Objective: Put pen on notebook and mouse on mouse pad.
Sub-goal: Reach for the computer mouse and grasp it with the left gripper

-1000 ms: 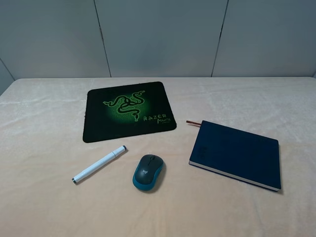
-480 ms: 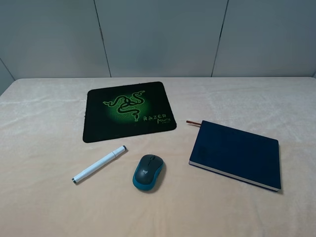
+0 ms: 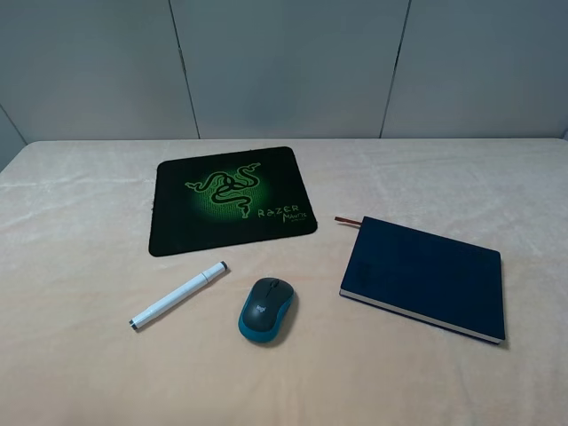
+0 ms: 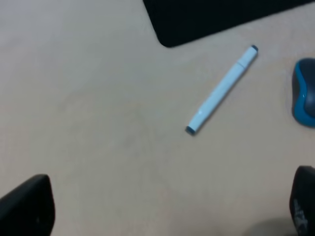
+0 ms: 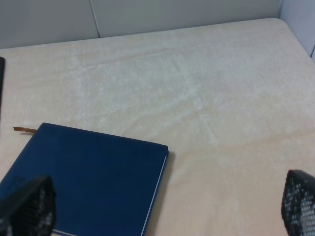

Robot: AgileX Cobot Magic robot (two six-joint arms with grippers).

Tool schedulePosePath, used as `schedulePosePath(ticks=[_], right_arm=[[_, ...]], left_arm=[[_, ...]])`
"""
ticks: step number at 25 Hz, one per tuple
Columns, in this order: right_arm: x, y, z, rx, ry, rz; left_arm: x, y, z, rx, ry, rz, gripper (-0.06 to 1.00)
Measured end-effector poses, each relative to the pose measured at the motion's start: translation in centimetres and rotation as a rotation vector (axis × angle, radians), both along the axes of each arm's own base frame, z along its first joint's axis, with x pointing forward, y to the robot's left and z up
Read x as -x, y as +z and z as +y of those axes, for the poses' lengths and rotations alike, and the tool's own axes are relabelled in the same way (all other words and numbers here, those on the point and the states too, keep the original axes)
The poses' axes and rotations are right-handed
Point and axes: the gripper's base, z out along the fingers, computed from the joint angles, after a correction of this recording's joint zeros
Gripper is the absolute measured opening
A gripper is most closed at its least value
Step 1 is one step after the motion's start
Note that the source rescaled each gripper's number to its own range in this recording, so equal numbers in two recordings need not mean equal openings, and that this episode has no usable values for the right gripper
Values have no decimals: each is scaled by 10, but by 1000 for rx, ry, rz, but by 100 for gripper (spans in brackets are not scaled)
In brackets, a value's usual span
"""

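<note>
Bench (image 3: 80,373) fully covered by a pale peach, slightly fuzzy cloth (image 3: 444,177). Faint fold creases cross the cloth (image 5: 197,108), one along and one across. The far right corner of the bench (image 5: 278,22) is rounded. Behind it is a plain grey panel wall (image 3: 284,62), split by thin dark vertical seams (image 3: 184,71), slightly slanted in the high view. Light is even and diffuse, shadows soft.

A plain lab-style test bench: beige cloth-covered table (image 3: 89,373) before bare grey wall panels (image 3: 284,62).
</note>
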Motion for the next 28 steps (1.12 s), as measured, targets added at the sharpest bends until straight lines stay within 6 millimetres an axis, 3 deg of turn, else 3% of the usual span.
schedulePosePath(ticks=[8,15,28], right_arm=[[0,0,0,0,0,0],[0,0,0,0,0,0],[0,0,0,0,0,0]], left_arm=[[-44,-19,-16,6,-79,124,93],[-77,-43,-48,20,-146,211,93],[-99,-96,-127,29,-182,358,93]])
